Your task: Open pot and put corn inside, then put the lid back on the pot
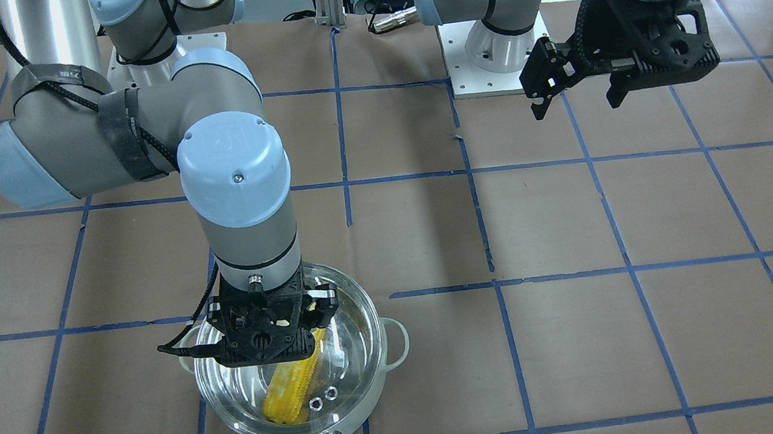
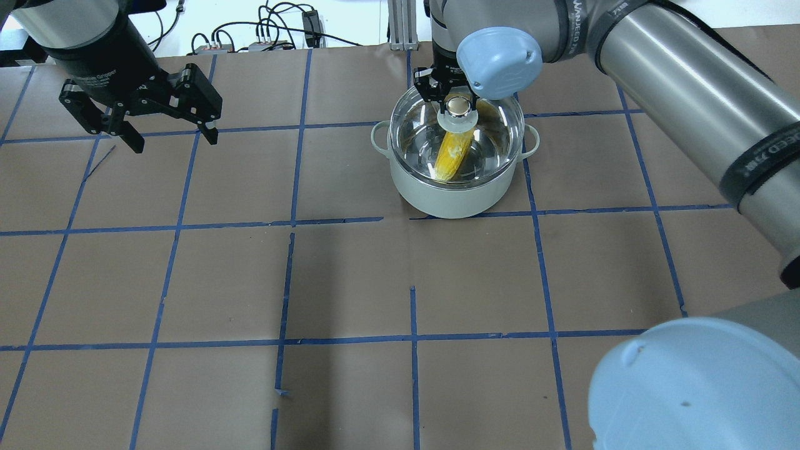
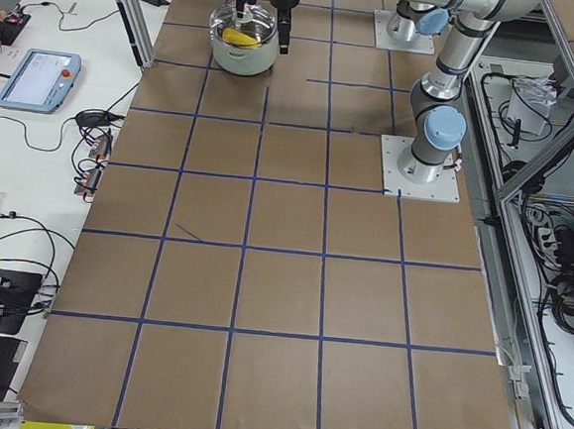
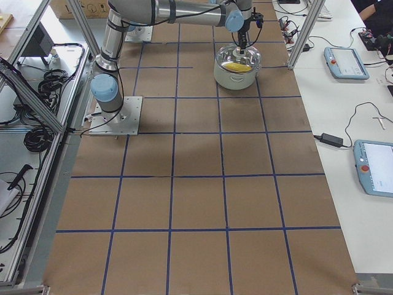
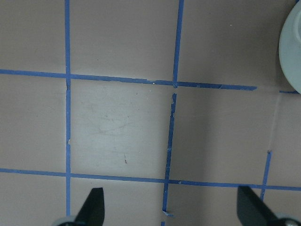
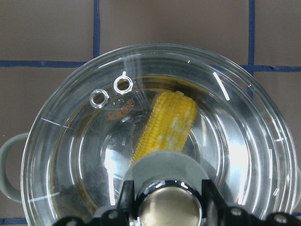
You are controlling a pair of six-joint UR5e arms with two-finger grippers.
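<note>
Pretty much at the last step here, by the look of it. Looking at the pot (image 2: 450, 194) parked on the far part of the table (image 2: 187, 281), over on the right, with the corn (image 2: 453, 156) lying slantwise inside and the glass lid (image 2: 494, 125) sat on top of the rim. Seems level and centred from the right wrist view, vent holes (image 6: 122, 85) off to one side, corn plainly visible through the glass. Got the right gripper (image 2: 459, 103) clamped on the lid's knob (image 6: 168, 207), fingers (image 6: 126, 200) pressed against either side of its grey base. Meanwhile left gripper (image 2: 175, 142) way off at the far left, spread wide, holding nothing, hovering over bare table.

Now for the stuff to worry about. Could drag the lid right back off by lifting before letting go. Could also nudge it sideways with a lopsided release, leaving one edge perched on the rim instead of in it. Slippery glass on steel, so not much needed for a skid. Can't rule out the corn's upper end propping the lid either, hard to judge through the reflections. Worth opening fully, then going straight up.
</note>
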